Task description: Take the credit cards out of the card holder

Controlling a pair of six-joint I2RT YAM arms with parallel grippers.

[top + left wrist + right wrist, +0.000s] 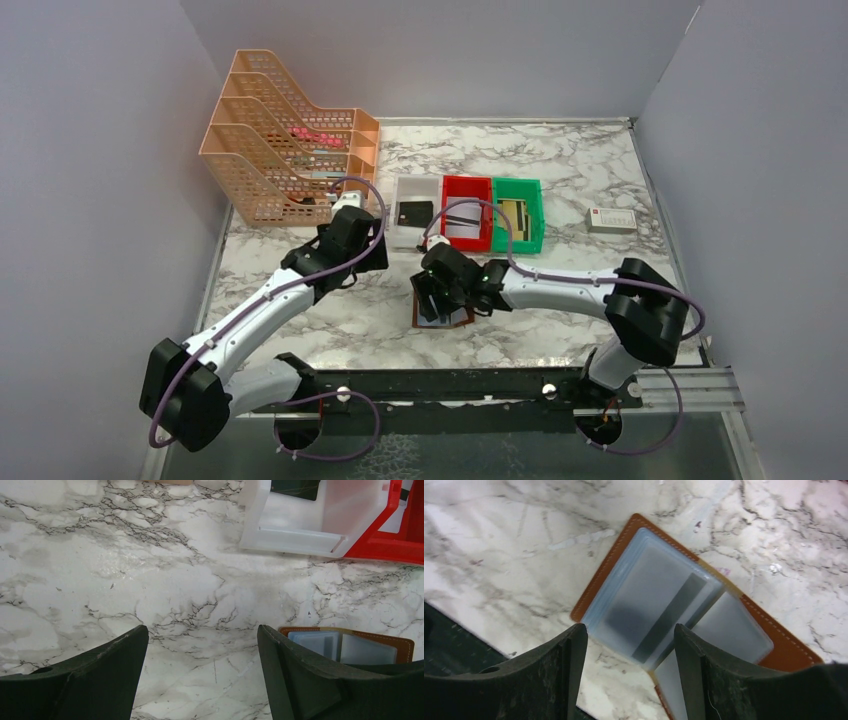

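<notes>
The card holder (447,319) lies open on the marble near the table's front edge, brown with pale blue sleeves. In the right wrist view the card holder (644,587) shows a grey credit card (651,607) with a dark stripe inside a sleeve. My right gripper (630,630) hovers just over its near corner, open, with nothing between the fingers; from above the right gripper (432,298) covers part of it. My left gripper (202,630) is open over bare marble, with the card holder (350,647) beside its right finger. The left gripper (372,262) is left of the holder.
Behind the holder stand a white bin (413,231) with a black card (413,212), a red bin (466,242) and a green bin (533,215), each holding cards. An orange mesh rack (285,150) fills the back left. A small white box (611,220) sits at the right.
</notes>
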